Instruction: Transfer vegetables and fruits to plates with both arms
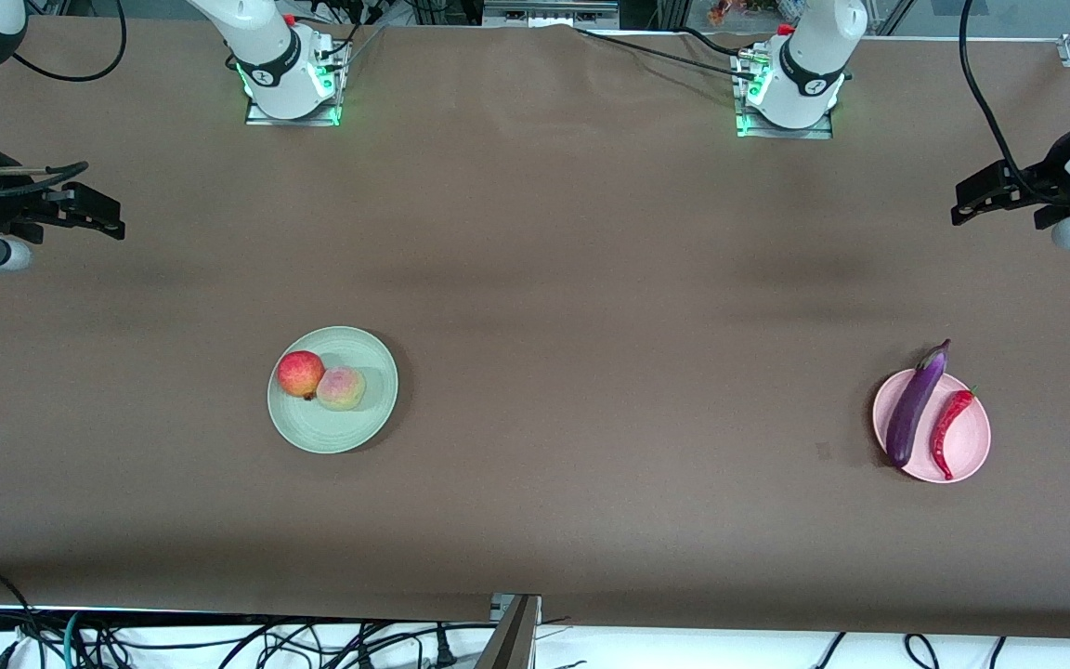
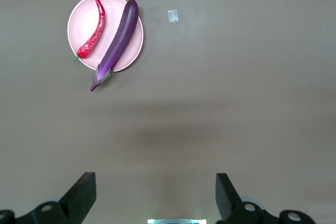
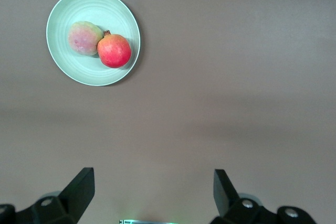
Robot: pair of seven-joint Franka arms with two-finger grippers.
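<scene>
Over bare table edges, left claw (image 1: pixel 962 203) and right claw (image 1: pixel 112 219), both empty and spread wide

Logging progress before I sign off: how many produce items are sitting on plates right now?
4. Red fruit and peach touch on the green plate; eggplant, cap overhanging the rim, and chili lie on the pink plate. None looks hidden.
</scene>
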